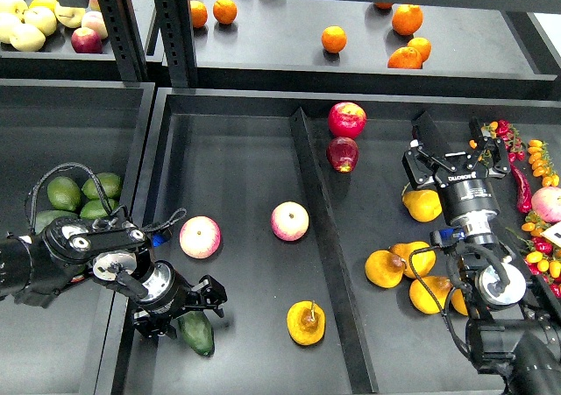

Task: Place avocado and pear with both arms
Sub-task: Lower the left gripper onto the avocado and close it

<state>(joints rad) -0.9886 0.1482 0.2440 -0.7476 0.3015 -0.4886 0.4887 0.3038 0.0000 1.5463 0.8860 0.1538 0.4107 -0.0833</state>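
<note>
The dark green avocado (pixel 198 334) lies tilted on the floor of the middle tray, near its front left corner. My left gripper (pixel 186 312) is low over the avocado's upper end, with its jaws spread to either side. I cannot tell whether they touch it. The golden pear (pixel 306 322), with a brown blotch at its stem, lies free in the same tray to the right of the avocado. My right gripper (pixel 454 143) is open and empty, and hovers in the right tray above a yellow pear (pixel 422 205).
Two pink-yellow apples (pixel 200 236) (pixel 289 221) lie in the middle tray. A raised divider (pixel 320 229) separates it from the right tray, which holds red apples (pixel 347 119) and several yellow pears (pixel 386 269). More avocados (pixel 81 195) fill the left bin. Oranges (pixel 333 38) sit on the upper shelf.
</note>
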